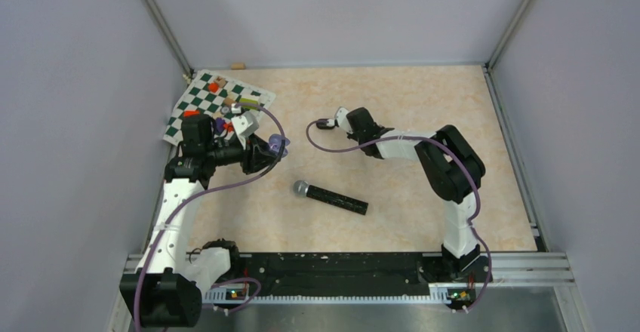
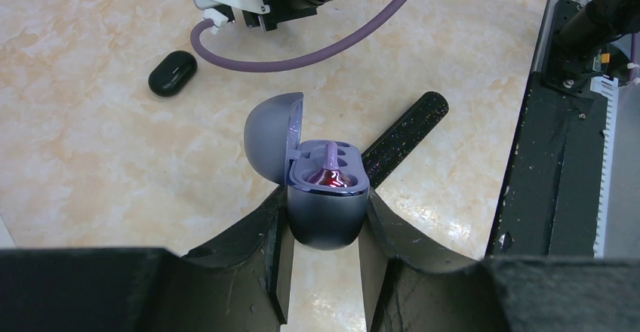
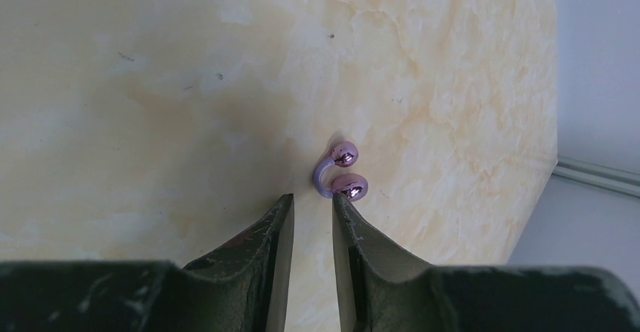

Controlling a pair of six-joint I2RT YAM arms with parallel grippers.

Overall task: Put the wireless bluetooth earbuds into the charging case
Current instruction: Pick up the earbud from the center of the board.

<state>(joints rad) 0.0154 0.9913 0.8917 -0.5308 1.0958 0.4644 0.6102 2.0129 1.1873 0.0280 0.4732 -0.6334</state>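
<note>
The right gripper [image 3: 311,200] is empty, its fingers a narrow slit apart, and the loose purple earbud [image 3: 337,175] lies on the marbled table [image 3: 151,83] just beyond one fingertip, not between the two, so closing here would likely flick it away. It is a slick thing, two mirror-shiny beads on a soft lilac arc. The left gripper [image 2: 324,196] clamps the smooth, rounded charging case [image 2: 326,222], lid open with a second earbud [image 2: 330,175] seated; a hard push could twist it.
</note>
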